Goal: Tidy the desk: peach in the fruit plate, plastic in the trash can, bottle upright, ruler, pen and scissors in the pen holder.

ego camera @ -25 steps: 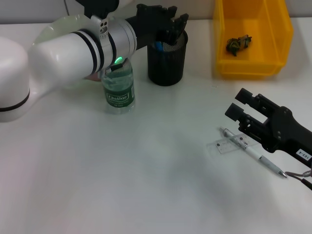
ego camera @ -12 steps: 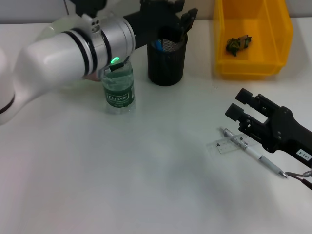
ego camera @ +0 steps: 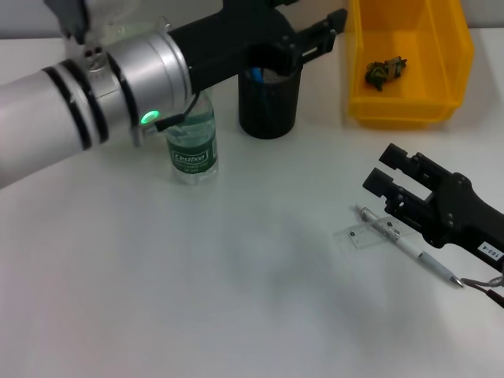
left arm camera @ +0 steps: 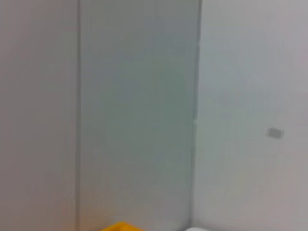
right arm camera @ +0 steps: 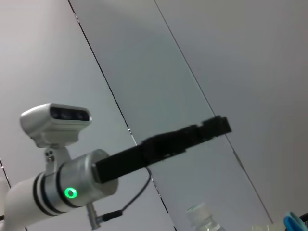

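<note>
My left gripper (ego camera: pixel 319 31) is open and empty, tilted above and just right of the black mesh pen holder (ego camera: pixel 270 102), which holds a blue-handled item (ego camera: pixel 256 73). The green-labelled bottle (ego camera: pixel 191 146) stands upright left of the holder, partly behind my left arm. The white pen (ego camera: pixel 413 252) and the clear ruler (ego camera: pixel 361 235) lie on the table at the right. My right gripper (ego camera: pixel 384 168) is open well above them, touching neither. Crumpled plastic (ego camera: pixel 384 71) lies in the yellow bin (ego camera: pixel 409 110). The peach is out of view; a bit of the fruit plate shows behind my left arm.
My left arm (ego camera: pixel 94 110) spans the back left of the white table and also shows in the right wrist view (right arm camera: pixel 67 192). The left wrist view shows only wall and a bit of the yellow bin (left arm camera: pixel 120 226).
My left gripper has risen from above the pen holder and swung to the right, toward the yellow bin. The right arm, pen and ruler have not moved.
</note>
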### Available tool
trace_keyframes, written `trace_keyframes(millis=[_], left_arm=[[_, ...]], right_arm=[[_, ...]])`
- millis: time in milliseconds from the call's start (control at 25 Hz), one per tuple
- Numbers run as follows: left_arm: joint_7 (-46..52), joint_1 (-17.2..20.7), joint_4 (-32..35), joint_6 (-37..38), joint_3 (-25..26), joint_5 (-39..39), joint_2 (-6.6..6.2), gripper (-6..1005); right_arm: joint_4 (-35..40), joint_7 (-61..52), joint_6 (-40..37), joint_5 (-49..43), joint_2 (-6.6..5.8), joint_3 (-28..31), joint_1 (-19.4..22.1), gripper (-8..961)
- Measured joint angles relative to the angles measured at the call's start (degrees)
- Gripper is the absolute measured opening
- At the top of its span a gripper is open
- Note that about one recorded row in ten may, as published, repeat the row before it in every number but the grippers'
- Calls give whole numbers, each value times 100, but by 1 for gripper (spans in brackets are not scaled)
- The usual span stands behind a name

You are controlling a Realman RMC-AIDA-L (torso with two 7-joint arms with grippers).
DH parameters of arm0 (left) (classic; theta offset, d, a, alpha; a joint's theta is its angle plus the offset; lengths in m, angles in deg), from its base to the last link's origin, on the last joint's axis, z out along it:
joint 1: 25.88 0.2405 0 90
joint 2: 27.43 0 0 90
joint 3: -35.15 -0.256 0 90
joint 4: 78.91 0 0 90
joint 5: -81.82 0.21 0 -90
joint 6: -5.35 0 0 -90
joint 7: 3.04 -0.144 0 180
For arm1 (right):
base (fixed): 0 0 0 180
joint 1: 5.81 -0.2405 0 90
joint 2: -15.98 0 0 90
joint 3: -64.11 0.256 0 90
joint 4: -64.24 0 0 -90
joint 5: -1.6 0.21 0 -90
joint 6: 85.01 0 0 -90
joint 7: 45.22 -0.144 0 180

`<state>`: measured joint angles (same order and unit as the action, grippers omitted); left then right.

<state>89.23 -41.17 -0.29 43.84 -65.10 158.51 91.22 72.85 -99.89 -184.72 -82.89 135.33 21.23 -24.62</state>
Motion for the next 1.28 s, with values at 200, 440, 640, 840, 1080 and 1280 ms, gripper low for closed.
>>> trace_keyframes(millis=[200,440,640,840,1080,1280], left_arm=[[-7,61,-185,929,401,-23,-12,648],[-76,77,-802,1893,1089,-395,-16,644],[-950,6,-1907,3623,2034,-980,-13,641],[-1873,-121,-3053,5421,2826,-1111,-33,636],[-1984,-191,-3502,6250,3022,-487,-141,630],[-1937,-222,-3520,6244,3036,277,-132,631]], right_arm=[[0,1,-38,-30,0,-19,4,662],[11,0,-89,-38,-5,-18,38,662],[30,-34,-135,-50,-17,-19,59,663],[36,-56,-195,-60,-31,-42,84,663],[318,-269,-238,-210,-50,-41,184,661],[554,-453,-275,-468,-61,-24,213,662]])
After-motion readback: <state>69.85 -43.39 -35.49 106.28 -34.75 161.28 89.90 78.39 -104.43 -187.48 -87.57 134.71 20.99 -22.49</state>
